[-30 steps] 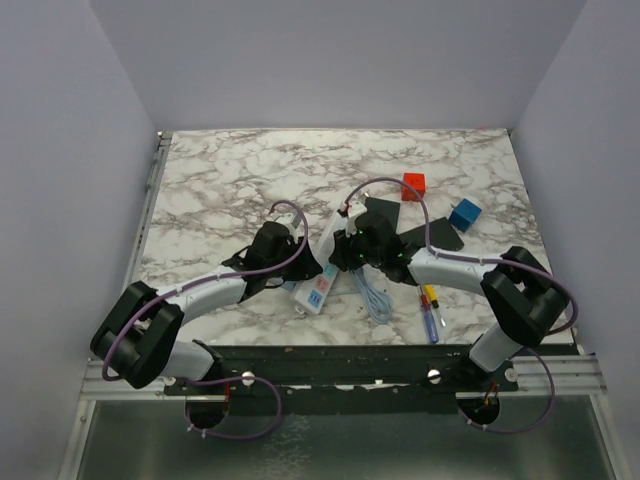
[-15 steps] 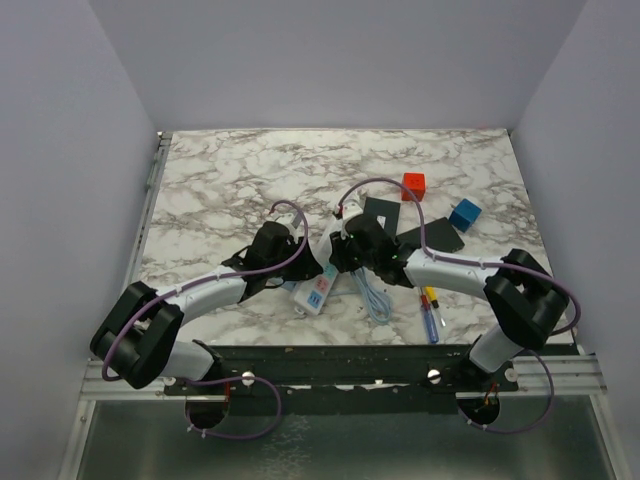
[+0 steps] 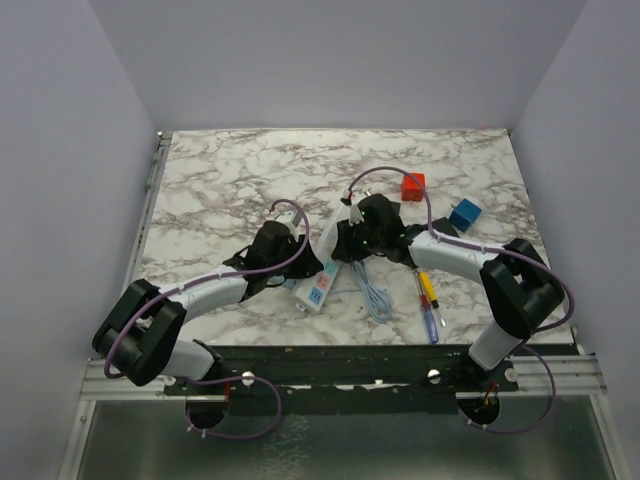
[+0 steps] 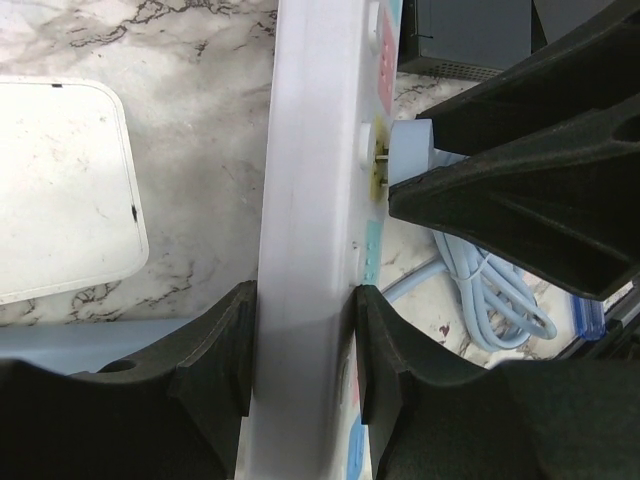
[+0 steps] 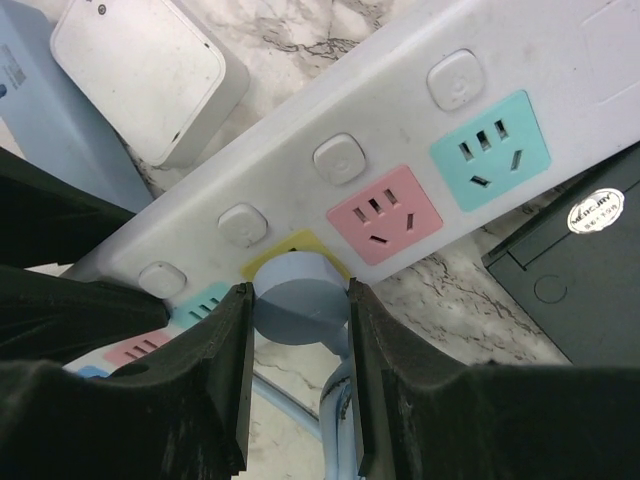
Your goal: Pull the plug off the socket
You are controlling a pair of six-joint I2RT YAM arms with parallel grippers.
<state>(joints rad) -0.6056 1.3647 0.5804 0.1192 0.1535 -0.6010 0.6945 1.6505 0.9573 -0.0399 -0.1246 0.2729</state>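
We are pinning the socket [image 3: 319, 288] near the middle of the table [image 3: 220, 180], between the two arms. The left gripper [image 4: 300, 345] is clenching across its white body with one finger on each long side, and the right gripper [image 5: 296, 325] is clamping the round pale-blue plug [image 5: 298, 300], which is sitting in the yellow panel beside a pink one. In the left wrist view a sliver of the pins [image 4: 380, 158] is showing between plug and socket face, so we are judging the plug part-way out and not free. The main risk we are watching is the whole strip rising or sliding with the plug if the left hold on those smooth sides gives. The right fingers could equally be skating off the rounded plug body, and a pull off the pins' axis could be jamming them in their slots. The coiled blue cable [image 3: 375, 295] lying just beside the strip could be dragging or snagging as the plug comes away. A black box [image 5: 580, 250] is crowding the right gripper's side, while a white flat box [image 4: 60, 190] and a light-blue bar [image 5: 45, 110] are lying close along the left gripper's side. The red cube [image 3: 413, 185], blue cube [image 3: 464, 215] and screwdriver [image 3: 428, 305] are lying well apart from the pull.
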